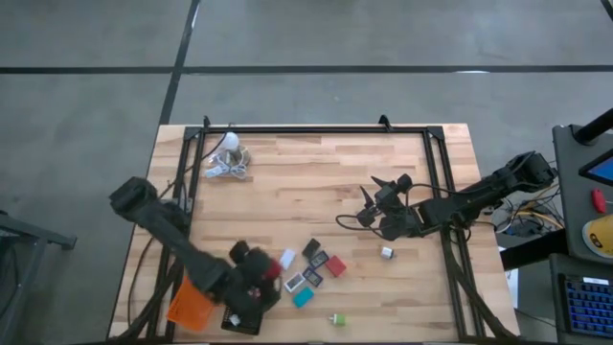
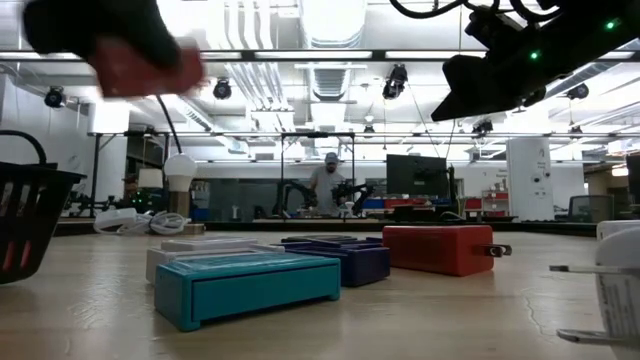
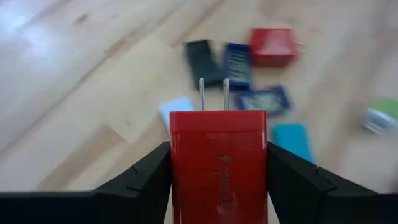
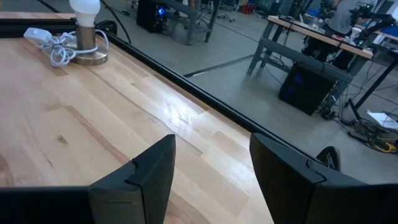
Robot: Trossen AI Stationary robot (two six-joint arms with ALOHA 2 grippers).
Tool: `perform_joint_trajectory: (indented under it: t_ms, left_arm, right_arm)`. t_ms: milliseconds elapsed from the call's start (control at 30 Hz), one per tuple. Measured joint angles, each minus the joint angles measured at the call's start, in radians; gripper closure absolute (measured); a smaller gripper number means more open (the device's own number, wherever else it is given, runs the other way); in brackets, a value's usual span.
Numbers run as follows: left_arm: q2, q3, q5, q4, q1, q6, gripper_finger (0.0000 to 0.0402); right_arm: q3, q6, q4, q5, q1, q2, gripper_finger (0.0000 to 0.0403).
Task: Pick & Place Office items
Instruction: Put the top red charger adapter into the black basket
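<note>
Currently a red plug block [image 3: 219,165] is clamped in the left gripper [image 3: 219,180] above the near-left trays [image 1: 192,305]. Other small pieces [image 1: 311,271] lie scattered just right. Right gripper [image 4: 211,174], fingers apart, is held mid-table.

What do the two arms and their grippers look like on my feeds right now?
Both are dark, jointed arms with black cables trailing along them. The left gripper has two matte black, angular wedge-shaped fingers; the right gripper has the same. In the low view, small green lights glow on an arm overhead.
</note>
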Motion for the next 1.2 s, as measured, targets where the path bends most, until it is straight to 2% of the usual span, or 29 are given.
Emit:
perform_joint_trajectory:
  t_ms: [200,367,467,667,967,1200]
  left_arm:
    - [-0.017,-0.004,0.018,-0.021,-0.144,-0.060,0.0183]
    - [-0.017,-0.007,0.147,-0.038,-0.217,-0.154,0.0183]
    - [-0.016,-0.007,0.178,-0.038,-0.250,-0.167,0.0183]
    - [0.024,-0.008,0.256,-0.037,-0.275,-0.174,0.0183]
    - [0.081,-0.008,0.303,-0.019,-0.276,-0.174,0.0182]
    - [0.081,-0.008,0.300,-0.006,-0.276,-0.189,0.0141]
  right_arm:
    - [0.000,0.000,0.000,0.000,0.000,0.000,0.0199]
    - [0.000,0.000,0.000,0.000,0.000,0.000,0.0199]
    - [0.000,0.000,0.000,0.000,0.000,0.000,0.0199]
    - [0.000,0.000,0.000,0.000,0.000,0.000,0.0199]
    - [0.000,0.000,0.000,0.000,0.000,0.000,0.0199]
    - [0.000,0.000,0.000,0.000,0.000,0.000,0.0199]
